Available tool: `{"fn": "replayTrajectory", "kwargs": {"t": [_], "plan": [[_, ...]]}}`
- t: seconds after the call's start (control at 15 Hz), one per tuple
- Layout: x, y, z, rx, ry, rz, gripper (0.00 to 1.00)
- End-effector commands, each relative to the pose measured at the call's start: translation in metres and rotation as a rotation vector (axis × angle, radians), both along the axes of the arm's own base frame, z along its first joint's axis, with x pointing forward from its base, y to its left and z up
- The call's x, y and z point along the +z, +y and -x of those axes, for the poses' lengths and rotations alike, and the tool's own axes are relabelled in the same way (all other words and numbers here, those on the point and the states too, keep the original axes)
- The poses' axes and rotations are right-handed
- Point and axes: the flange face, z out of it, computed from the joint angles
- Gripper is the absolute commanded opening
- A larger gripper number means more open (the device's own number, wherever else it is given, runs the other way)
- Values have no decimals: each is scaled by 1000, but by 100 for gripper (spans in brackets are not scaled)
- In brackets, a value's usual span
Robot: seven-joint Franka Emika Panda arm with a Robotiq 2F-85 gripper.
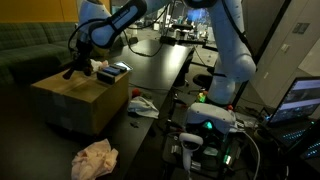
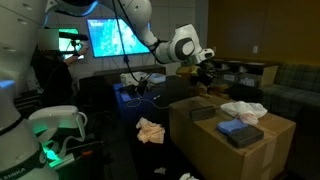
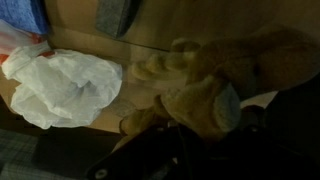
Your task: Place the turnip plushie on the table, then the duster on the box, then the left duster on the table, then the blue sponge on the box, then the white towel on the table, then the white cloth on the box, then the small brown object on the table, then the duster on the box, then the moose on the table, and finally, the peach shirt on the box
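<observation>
A white robot arm reaches over a large tan cardboard box [image 1: 75,105], shown from opposite sides in both exterior views. Its claw [image 2: 207,72] hangs just above the box's top with a dark shape in it.

Only the wrist view shows what that shape is: the moose [image 3: 205,85], a dark brown soft plush animal. It fills the right half of that view, and the claw is closed on it. In an exterior view the moose is no more than a dark blot under the claw [image 1: 76,66], over the box's far edge and not on the table.

On the box's top lies a crumpled white cloth [image 3: 65,85], close beside the moose in the wrist view. In an exterior view the same white cloth [image 2: 243,109] sits near the far edge. A flat blue sponge [image 2: 240,130] lies just in front of it.

The exterior views also show what the wrist view cannot. A pale peach-pink fabric shirt [image 1: 95,158] lies crumpled on the table in front of the box. The long table [image 1: 160,62] with a smooth black top runs away behind the box, cluttered with small items too dim to name.
</observation>
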Motion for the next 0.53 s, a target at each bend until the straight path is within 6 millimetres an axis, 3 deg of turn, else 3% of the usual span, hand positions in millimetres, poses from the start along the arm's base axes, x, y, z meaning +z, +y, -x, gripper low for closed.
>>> {"fn": "replayTrajectory", "kwargs": {"t": [0.0,0.2,0.47], "plan": [[42,11,51,50,36,4,4],[64,19,89,77,72,13,4],[76,26,141,97,144,7,4]]}}
